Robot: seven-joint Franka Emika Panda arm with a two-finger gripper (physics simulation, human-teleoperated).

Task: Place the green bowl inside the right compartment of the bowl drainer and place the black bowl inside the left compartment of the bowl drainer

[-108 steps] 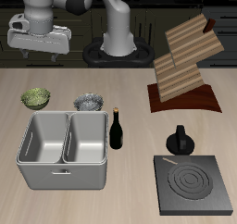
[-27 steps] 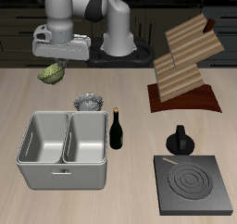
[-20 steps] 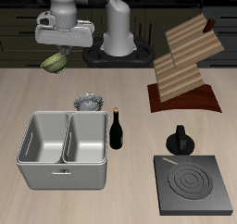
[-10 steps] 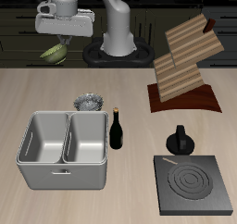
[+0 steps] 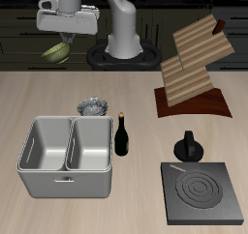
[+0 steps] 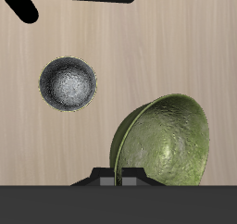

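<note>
- Exterior view: bowl drainer sits near the table's front edge, both wells bare.
- End effector hangs high over the back edge, clamped on the tilted green bowl.
- Black bowl rests just behind the drainer.

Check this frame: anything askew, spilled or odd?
Only the green bowl: it hangs tilted on its side from the gripper, pinched by the rim, high above the table. The grey speckled bowl sits upright behind the empty drainer. Nothing spilled.
</note>
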